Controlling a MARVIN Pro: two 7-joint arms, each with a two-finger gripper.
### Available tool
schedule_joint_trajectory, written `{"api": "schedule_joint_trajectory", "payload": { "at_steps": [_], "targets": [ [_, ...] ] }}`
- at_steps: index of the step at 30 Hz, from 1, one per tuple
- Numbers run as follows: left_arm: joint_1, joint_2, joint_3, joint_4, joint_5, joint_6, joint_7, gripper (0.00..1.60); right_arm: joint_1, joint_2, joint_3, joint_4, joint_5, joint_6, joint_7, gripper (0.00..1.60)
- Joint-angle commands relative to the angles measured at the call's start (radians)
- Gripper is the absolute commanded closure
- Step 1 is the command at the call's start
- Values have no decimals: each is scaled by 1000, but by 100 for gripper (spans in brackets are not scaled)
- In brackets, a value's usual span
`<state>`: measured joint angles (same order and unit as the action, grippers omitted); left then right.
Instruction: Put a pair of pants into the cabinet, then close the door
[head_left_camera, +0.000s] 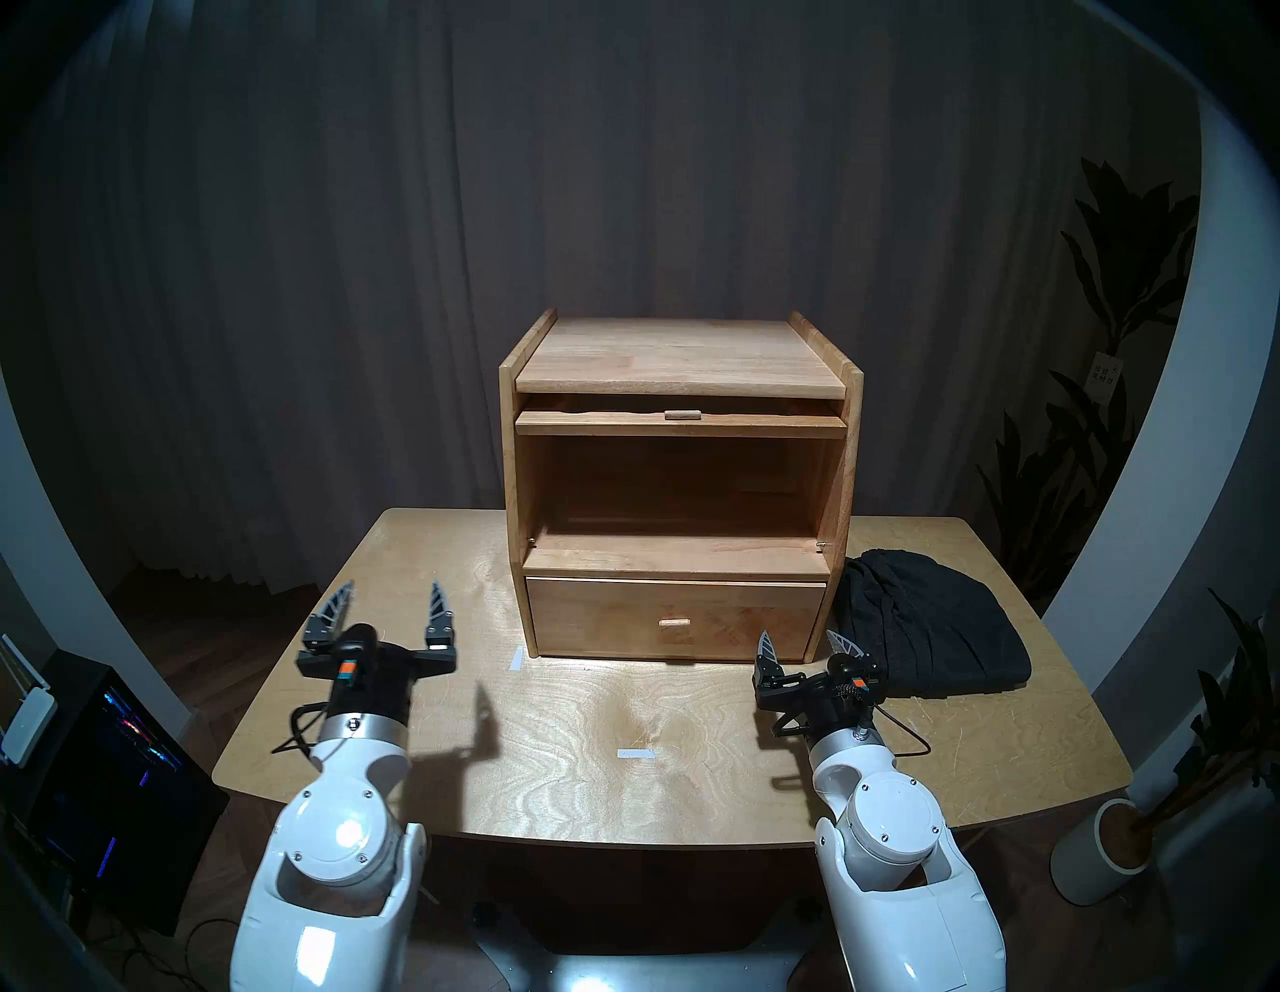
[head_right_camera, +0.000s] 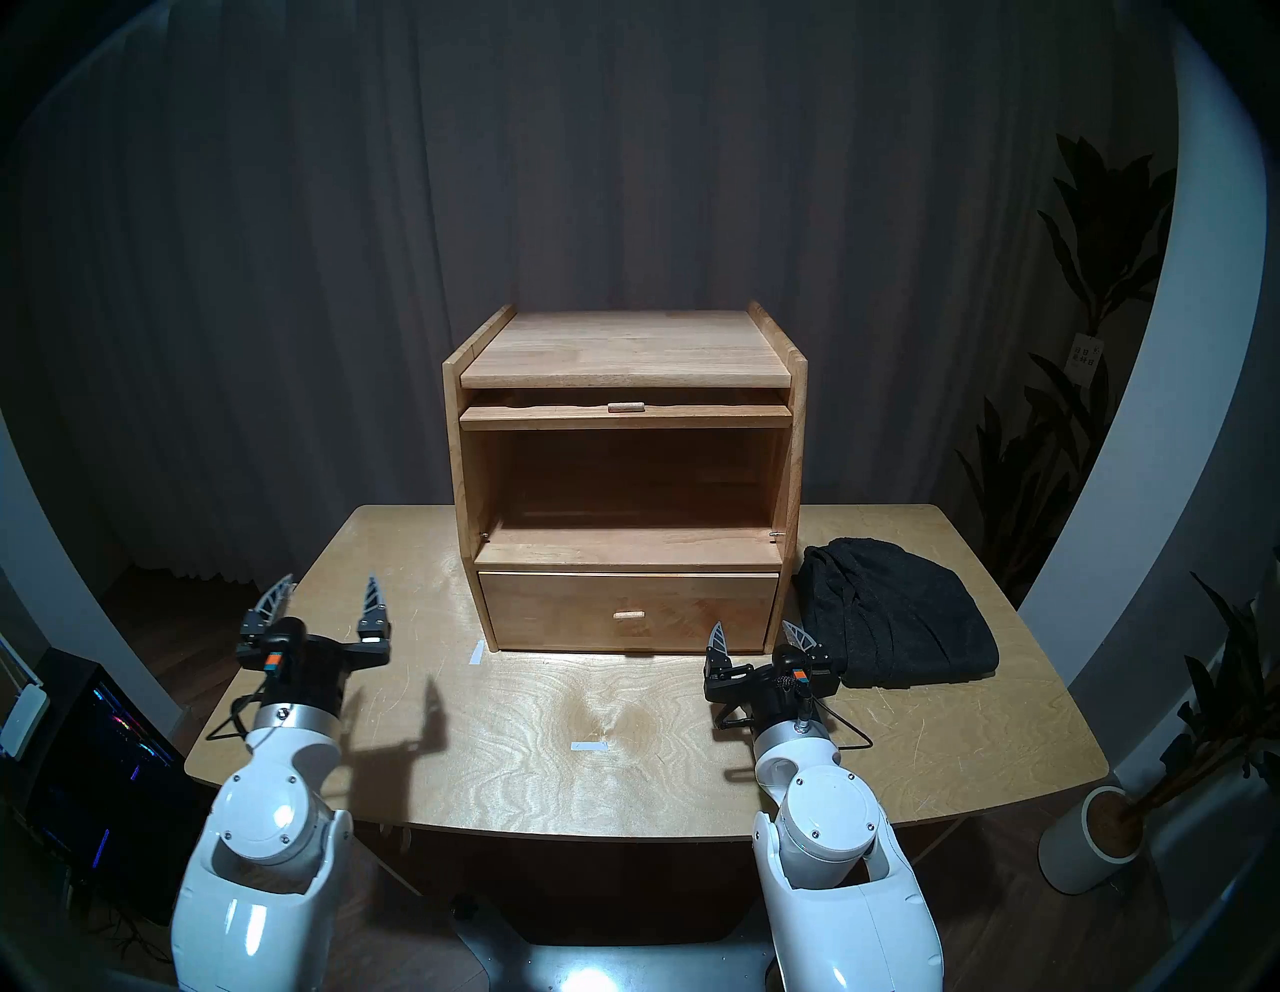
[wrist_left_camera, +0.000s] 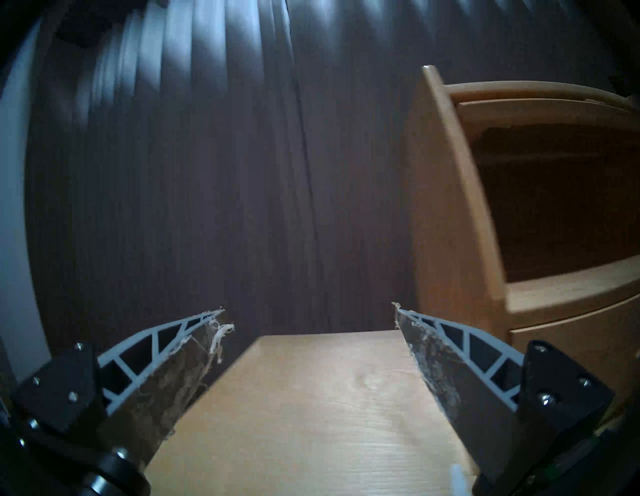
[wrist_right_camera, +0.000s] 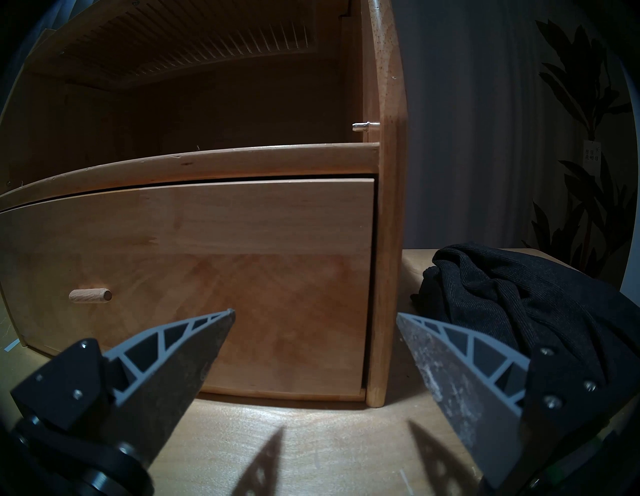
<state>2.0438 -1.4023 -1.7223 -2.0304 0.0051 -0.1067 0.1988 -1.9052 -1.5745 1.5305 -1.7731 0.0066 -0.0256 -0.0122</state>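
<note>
Light wood throughout: the cabinet (head_left_camera: 682, 478) stands at the middle rear of the table (head_left_camera: 568, 776), its large upper compartment open and empty; the door (head_left_camera: 682, 422) is lifted and slid back level under the top board, only its front edge and small knob showing in the head views, its dark ribbed underside visible in the right wrist view; the lower drawer (head_left_camera: 675, 618) is shut, its knob centred.

Pair of pants (head_left_camera: 925, 627): black-charcoal fabric, bunched in a heap on the table just beside the cabinet's right wall; nothing grips it; whether cloth and wall touch cannot be told.

Left gripper (head_left_camera: 390, 599): raised above the table's left part, well apart from the cabinet, pointing forward; jaws spread wide and empty; the left wrist view confirms bare table between the fingers (wrist_left_camera: 180, 367), with frayed pale threads at one tip.

Right gripper (head_left_camera: 809, 645): low over the table in front of the cabinet's lower right corner, near the pants' front edge but not touching them; jaws spread wide and empty; the right wrist view shows the drawer's right end and the cabinet's corner post between the fingers, with the pants to the right.

Two short strips of pale tape (head_left_camera: 636, 754) lie on the table.
</note>
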Motion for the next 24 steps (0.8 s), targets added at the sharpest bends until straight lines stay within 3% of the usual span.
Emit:
{"api": "schedule_joint_trajectory", "payload": {
  "at_steps": [1,13,19,24],
  "targets": [
    [86,89,-145,-47,-86,-15,-76,0,9,0,1,-16,0,-5,0,0],
    [136,128,-272,-47,-289,-20,-239,0,12,0,1,-8,0,-5,0,0],
    [145,146,-248,-56,-415,-17,-345,0,11,3,3,-16,-6,-12,-3,0],
    [151,167,-243,-61,-509,-11,-446,0,15,9,-5,-82,-29,-29,-8,0]
  ]
}}
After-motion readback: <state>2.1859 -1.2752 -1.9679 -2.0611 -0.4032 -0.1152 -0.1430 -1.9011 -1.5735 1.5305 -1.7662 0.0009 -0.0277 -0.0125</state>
